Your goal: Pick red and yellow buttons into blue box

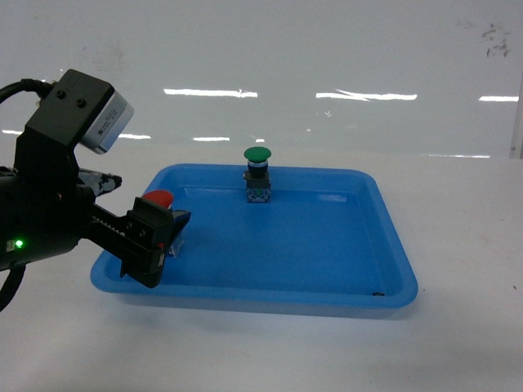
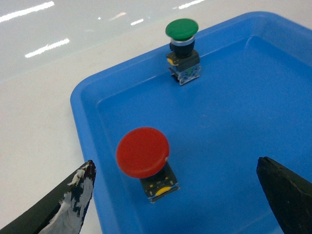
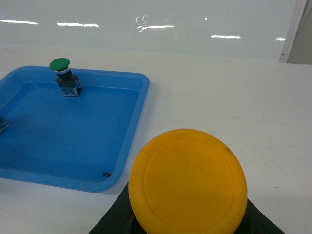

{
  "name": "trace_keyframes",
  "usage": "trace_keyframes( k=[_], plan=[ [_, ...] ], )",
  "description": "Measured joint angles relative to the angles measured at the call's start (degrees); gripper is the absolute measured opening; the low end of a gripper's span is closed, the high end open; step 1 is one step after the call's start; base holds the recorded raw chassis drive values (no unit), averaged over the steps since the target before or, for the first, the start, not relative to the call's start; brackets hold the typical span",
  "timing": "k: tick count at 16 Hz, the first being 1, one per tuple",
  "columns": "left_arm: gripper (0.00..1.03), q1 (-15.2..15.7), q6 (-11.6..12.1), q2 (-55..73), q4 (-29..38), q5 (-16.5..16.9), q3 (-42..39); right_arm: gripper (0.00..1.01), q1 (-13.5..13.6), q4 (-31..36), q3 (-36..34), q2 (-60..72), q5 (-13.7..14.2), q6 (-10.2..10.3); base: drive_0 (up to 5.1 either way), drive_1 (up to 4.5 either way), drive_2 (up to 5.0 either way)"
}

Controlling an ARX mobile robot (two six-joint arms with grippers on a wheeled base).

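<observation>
The red button (image 2: 143,151) stands upright by the left side of a shallow blue tray (image 2: 85,97). My left gripper (image 2: 174,165) is open around it, one finger over the tray's rim and the other over its floor, neither touching it. In the head view the same gripper (image 1: 155,233) hides part of the red button (image 1: 158,198). The yellow button (image 3: 187,185) fills the lower part of the right wrist view, and my right gripper (image 3: 187,225) is shut on it above the white table, right of the tray. That gripper is outside the head view. The blue box is out of view.
A green button (image 1: 257,155) stands upright at the tray's (image 1: 392,245) far edge, also seen from the left wrist as the green button (image 2: 182,29) and from the right wrist as the green button (image 3: 59,64). White table surrounds the tray (image 3: 141,97).
</observation>
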Motion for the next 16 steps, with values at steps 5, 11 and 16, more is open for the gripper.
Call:
trace_keyframes(
  k=[5,11,16],
  plan=[
    [0.98,0.1,0.2,1.9,0.1,-0.5,0.9,0.25,0.0,0.0,0.0,0.0,0.0,0.0,0.0,0.0,0.0],
    [0.98,-0.1,1.2,4.6,0.0,-1.0,3.3,0.25,0.0,0.0,0.0,0.0,0.0,0.0,0.0,0.0,0.0],
    [0.98,-1.0,1.8,8.2,-1.6,-1.0,6.9,0.25,0.0,0.0,0.0,0.0,0.0,0.0,0.0,0.0,0.0]
  ],
)
